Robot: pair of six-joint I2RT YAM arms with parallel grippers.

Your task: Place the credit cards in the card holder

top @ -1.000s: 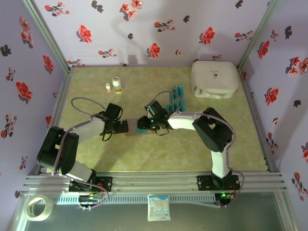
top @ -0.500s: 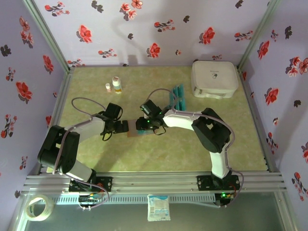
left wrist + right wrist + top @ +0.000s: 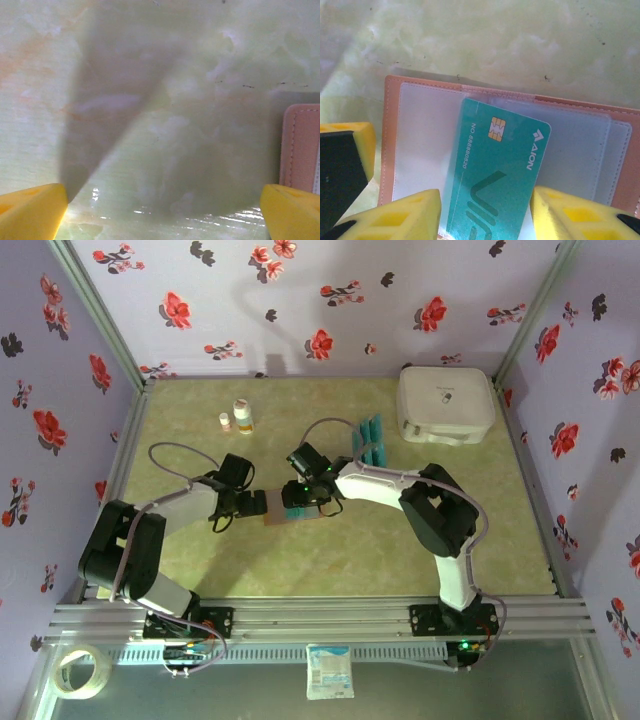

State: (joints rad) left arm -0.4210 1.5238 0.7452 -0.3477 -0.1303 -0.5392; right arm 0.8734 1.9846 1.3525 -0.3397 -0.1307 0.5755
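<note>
**Two grippers at one open card holder**

1. Card holder (image 3: pixel 389 150): reddish-brown, lying open and flat on the green marbled table (image 3: pixel 400 550), with its clear pockets facing up. It sits between the two grippers.
2. Teal card (image 3: pixel 495 175): one piece with a gold chip and white lettering. It lies slanted across the card holder's pockets, and its upper end appears to be tucked under a clear sleeve.
3. Right gripper (image 3: pixel 485 217): it is over the card holder. Its yellow fingers (image 3: pixel 410 215) stand apart, one on each long side of the teal card and just beside its edges. Whether they press on the card cannot be told.
4. Left gripper (image 3: pixel 160 215): it is just beside the card holder, on the side away from the right gripper. Its fingers (image 3: pixel 30 210) are spread wide with only bare table between them. The card holder's stitched edge is close to one fingertip.
5. Credit cards (image 3: pixel 368 443): several teal cards in a short row, standing upright beyond the card holder and well apart from it, towards the back wall.
6. White case (image 3: pixel 445 403): large and rounded, beyond the credit cards and farther from the card holder.
7. Small bottles (image 3: pixel 240 417): two of them, white-capped, standing well apart from the card holder on its left-arm side, near the back.
</note>
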